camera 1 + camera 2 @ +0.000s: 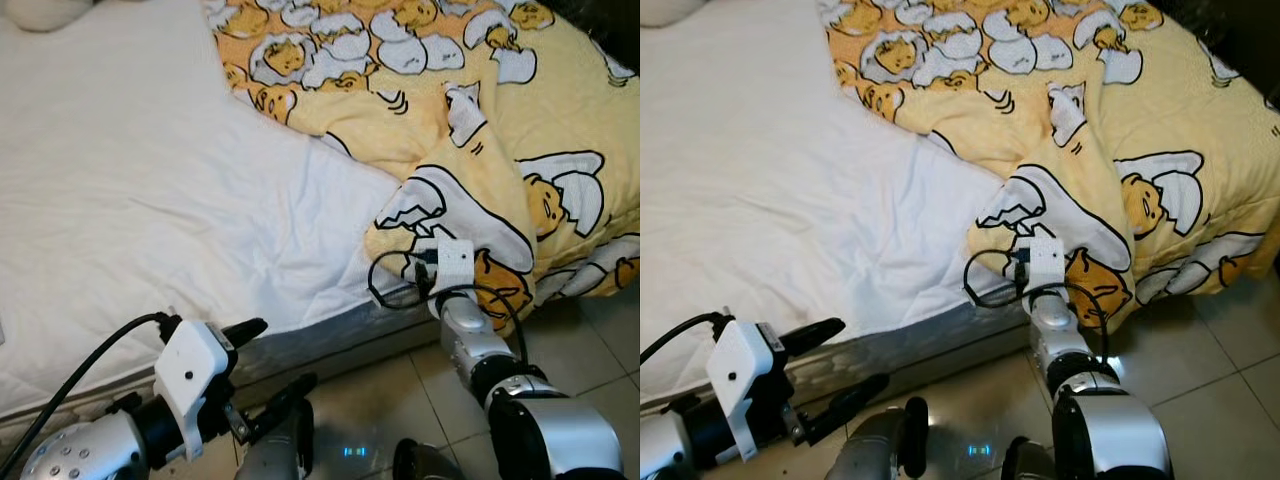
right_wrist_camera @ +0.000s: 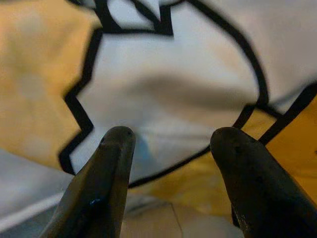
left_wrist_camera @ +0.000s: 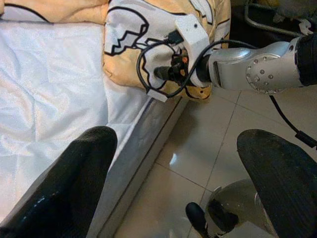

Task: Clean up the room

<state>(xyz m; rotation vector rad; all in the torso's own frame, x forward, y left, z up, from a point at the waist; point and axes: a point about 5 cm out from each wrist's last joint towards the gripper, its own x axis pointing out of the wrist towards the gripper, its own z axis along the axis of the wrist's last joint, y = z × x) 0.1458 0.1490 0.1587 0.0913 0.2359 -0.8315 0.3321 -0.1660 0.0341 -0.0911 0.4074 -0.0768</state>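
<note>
Bed with white sheet [image 1: 130,180] mostly bare; yellow cartoon-egg quilt [image 1: 480,130] bunched, corner hanging toward tiled floor [image 1: 400,400]. Right gripper [image 2: 168,148] spread open against that corner, nothing clamped; left gripper [image 1: 262,365] open, idle beside the bed. Bed-making looks barely begun.

A yellow blanket [image 1: 470,110] printed with white, black-outlined eggshell and yellow cartoon-figure motifs is laid over a plain white sheet [image 1: 130,190], while pale glossy floor tiles [image 1: 600,340] are seen below, and silver arms with black fingers [image 3: 84,173] and white wrist housings are shown.
</note>
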